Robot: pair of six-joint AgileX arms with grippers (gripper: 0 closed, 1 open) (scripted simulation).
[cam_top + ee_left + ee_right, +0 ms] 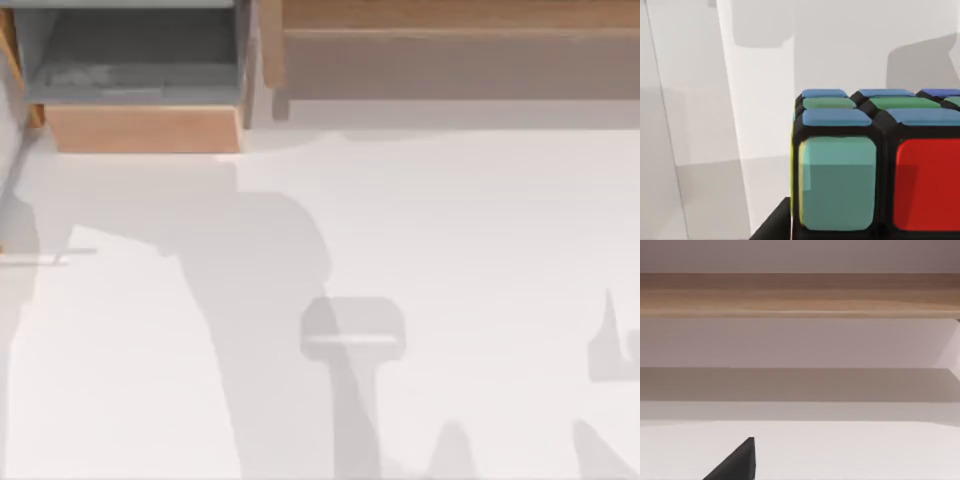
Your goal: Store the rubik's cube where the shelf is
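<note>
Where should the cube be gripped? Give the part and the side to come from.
Grip the cube across two opposite flat faces, fingers centred on them rather than on edges or corners. Its sides look flat and parallel in the left wrist view. Coming from above looks safest, though the cube's surroundings are largely out of frame.

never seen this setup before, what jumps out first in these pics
The rubik's cube looms close in the left wrist view, pale green and red squares facing the camera, blue ones on top. From above, the long wooden shelf runs along the table's far edge on the right, with a boxy wooden compartment at far left.
</note>
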